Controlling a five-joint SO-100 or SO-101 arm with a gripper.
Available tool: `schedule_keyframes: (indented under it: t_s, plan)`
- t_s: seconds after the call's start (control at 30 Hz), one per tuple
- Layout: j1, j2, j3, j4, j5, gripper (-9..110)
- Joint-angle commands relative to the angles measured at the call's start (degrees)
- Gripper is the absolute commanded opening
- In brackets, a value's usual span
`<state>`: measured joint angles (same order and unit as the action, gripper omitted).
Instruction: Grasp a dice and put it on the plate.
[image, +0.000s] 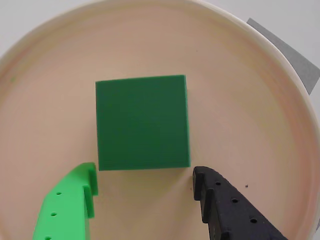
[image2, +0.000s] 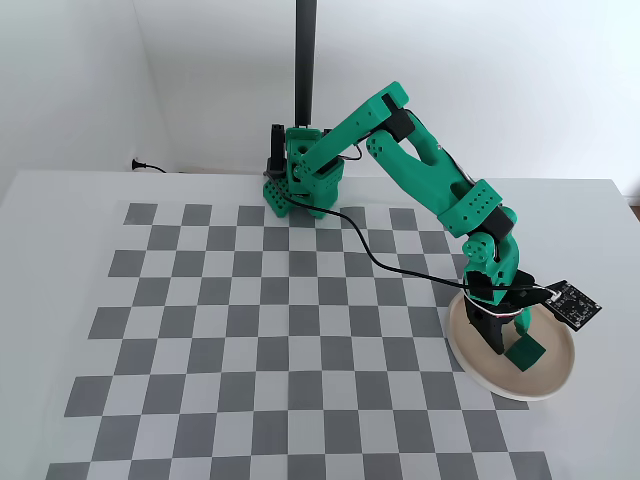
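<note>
We see the dice (image: 143, 122) lying flat inside the plate (image: 260, 100), which sits near the desk's right edge toward the front corner. Our gripper (image: 144, 186) hangs just above it, fingers spread and released, touching nothing we can see.

dice (image: 142, 122): smooth, matt, plastic-looking, dark green
plate (image: 260, 75): smooth beige-pink surface, faint sheen, paler rim
jaws: one bright green, one black, both matt moulded plastic with small holes
desk (image2: 60, 220): white, matt
checkered mat (image2: 250, 320): flat grey-and-white squares, matt
</note>
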<state>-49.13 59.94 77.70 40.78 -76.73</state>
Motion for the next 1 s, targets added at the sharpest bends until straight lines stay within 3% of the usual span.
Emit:
schedule_keyframes:
  t_s: [0.0,0.73,0.97]
  plan:
    - [-0.5,7.1,-1.1,1.3,0.9,18]
    - [3.4,29.3,-0.8,17.8,1.4,13]
    - [7.6,41.0,6.1,18.4,2.1,11]
